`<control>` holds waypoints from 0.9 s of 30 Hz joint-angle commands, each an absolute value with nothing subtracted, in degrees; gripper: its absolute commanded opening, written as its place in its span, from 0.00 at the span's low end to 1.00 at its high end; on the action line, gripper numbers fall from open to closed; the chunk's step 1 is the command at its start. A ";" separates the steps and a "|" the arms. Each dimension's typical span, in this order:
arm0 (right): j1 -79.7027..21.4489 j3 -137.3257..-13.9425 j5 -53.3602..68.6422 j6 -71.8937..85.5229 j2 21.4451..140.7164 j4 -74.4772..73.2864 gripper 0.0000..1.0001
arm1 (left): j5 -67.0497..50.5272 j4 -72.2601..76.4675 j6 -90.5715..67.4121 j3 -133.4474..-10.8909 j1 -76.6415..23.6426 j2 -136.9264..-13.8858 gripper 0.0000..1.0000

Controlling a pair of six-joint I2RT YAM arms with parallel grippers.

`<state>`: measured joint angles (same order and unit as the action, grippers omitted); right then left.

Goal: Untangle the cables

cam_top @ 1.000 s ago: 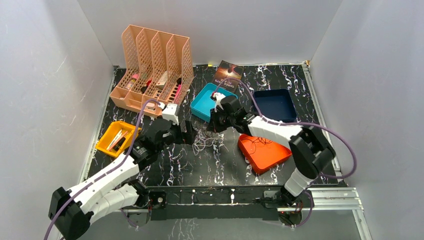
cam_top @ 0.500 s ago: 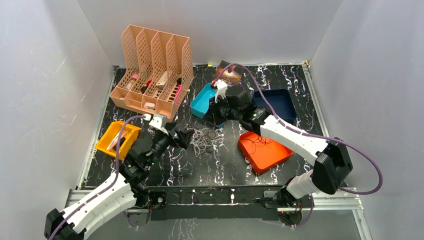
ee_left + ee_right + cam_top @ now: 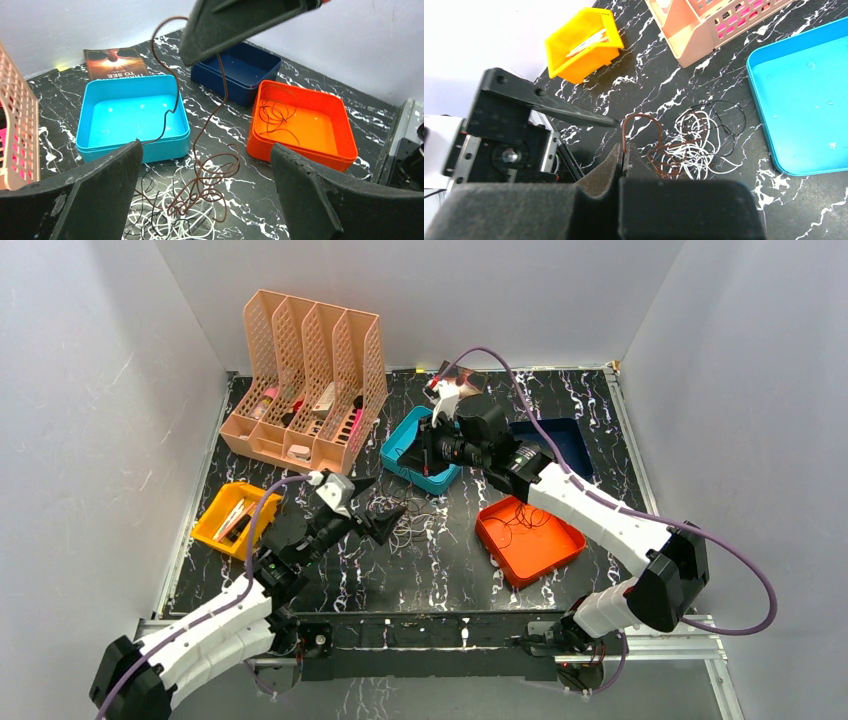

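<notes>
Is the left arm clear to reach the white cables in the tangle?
Probably yes: left gripper is open beside the white cables; only the brown cable, held by right gripper, crosses.

A robotics lab cell: pale panels [image 3: 100, 390] box in a black marbled desk [image 3: 440, 570], with a left arm [image 3: 210, 623] and right arm [image 3: 600, 518] mounted on an aluminium rail [image 3: 660, 633]

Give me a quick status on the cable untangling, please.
Right claw shut on brown cable, held high. Left claw open, raised by the tangle. Brown cable's lower loops lie in the tangle, among white and black strands.
</notes>
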<state>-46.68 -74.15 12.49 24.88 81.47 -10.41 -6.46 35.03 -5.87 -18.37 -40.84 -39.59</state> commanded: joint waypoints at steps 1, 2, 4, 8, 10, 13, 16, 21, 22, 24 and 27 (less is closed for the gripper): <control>-47.10 -77.73 14.34 27.53 81.32 -9.23 0.00 | -11.11 45.41 -2.39 -20.37 -40.67 -44.12 0.98; -47.11 -77.91 14.51 27.70 81.49 -9.27 0.00 | -11.30 46.13 -2.22 -20.51 -40.67 -45.13 0.98; -47.11 -78.32 15.35 27.97 81.79 -9.32 0.00 | -10.73 48.45 -1.56 -20.64 -40.68 -46.94 0.98; -47.30 -78.96 17.21 28.77 82.30 -9.27 0.00 | -9.52 51.93 -0.09 -20.75 -40.65 -49.77 0.98; -47.53 -79.22 17.79 29.11 82.50 -9.30 0.00 | -9.66 52.72 0.78 -21.48 -40.69 -51.45 0.98; -47.83 -79.60 18.25 29.47 82.54 -9.39 0.00 | -8.14 53.87 2.59 -22.42 -40.69 -53.44 0.98; -48.17 -79.87 18.77 29.82 82.44 -9.65 0.00 | -6.82 55.48 3.95 -22.81 -40.69 -54.67 0.98; -48.60 -80.78 20.02 30.66 82.06 -9.50 0.00 | -8.74 56.37 3.77 -24.68 -40.68 -58.79 0.94; -48.60 -80.96 19.98 30.79 81.83 -9.50 0.00 | -8.99 56.42 3.14 -24.91 -40.65 -59.60 0.90; -48.73 -81.20 19.55 30.98 81.01 -9.49 0.00 | -9.19 56.79 1.95 -24.62 -40.67 -61.32 0.80; -48.78 -80.94 18.21 31.64 78.81 -8.96 0.00 | -9.19 58.37 0.34 -23.19 -40.69 -62.80 0.70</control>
<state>-48.47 -78.22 18.44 30.26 82.85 -10.81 -8.03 53.15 1.67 -23.00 -40.84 -61.76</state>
